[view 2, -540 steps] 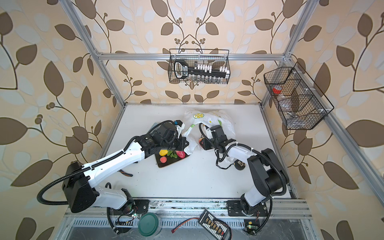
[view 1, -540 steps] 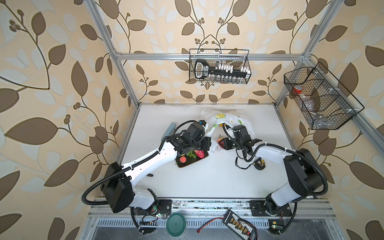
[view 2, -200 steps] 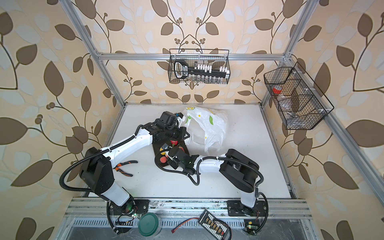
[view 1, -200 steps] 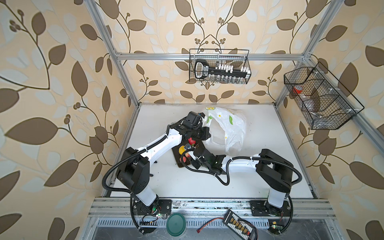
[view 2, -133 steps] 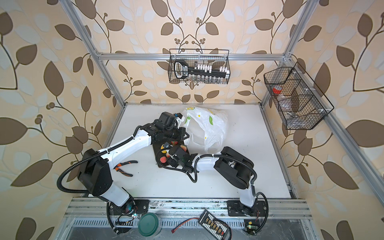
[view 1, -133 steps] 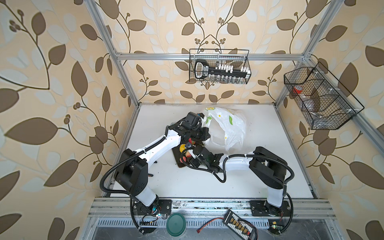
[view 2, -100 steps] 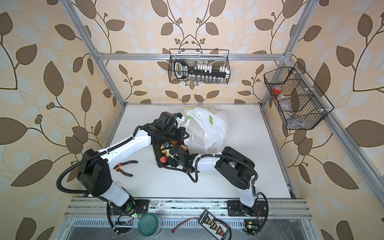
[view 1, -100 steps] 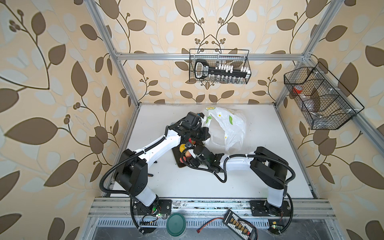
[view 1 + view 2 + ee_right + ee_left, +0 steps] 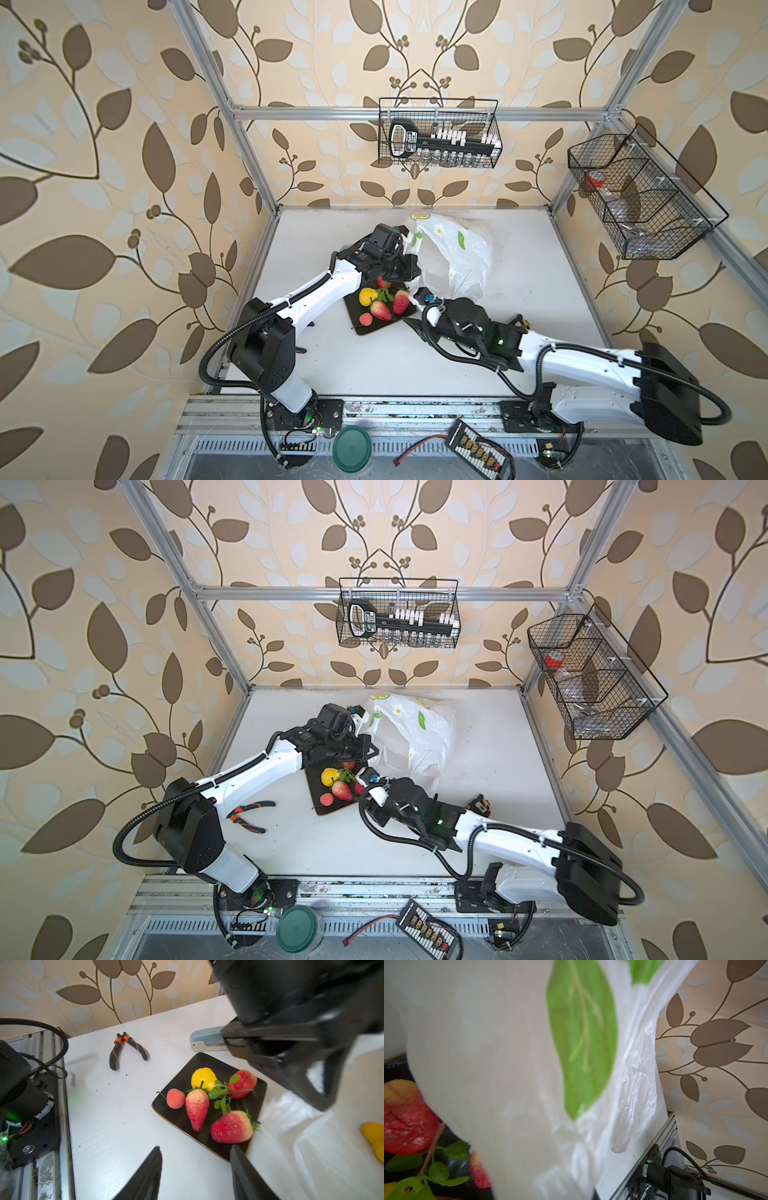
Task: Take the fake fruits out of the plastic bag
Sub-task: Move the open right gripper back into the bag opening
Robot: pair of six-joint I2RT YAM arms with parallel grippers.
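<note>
Fake fruits [image 9: 380, 305] on the dark tray [image 9: 360, 330], plastic bag [image 9: 457, 253] beside it.
Your left gripper [image 9: 415, 268] is clamped tight on the bag's edge, holding it up just behind the tray (lemon, peach, three strawberries and leaves lie there). Your right gripper [image 9: 195, 1148] hovers at the tray's corner, fingers parted, gripping nothing.

— Any text you can read on your feeds?
— Nothing legible, I'm afraid. I see a pale label [image 9: 408, 137] on the black tool [image 9: 451, 143] in the wire basket [image 9: 438, 99], but its print is too small for me.
</note>
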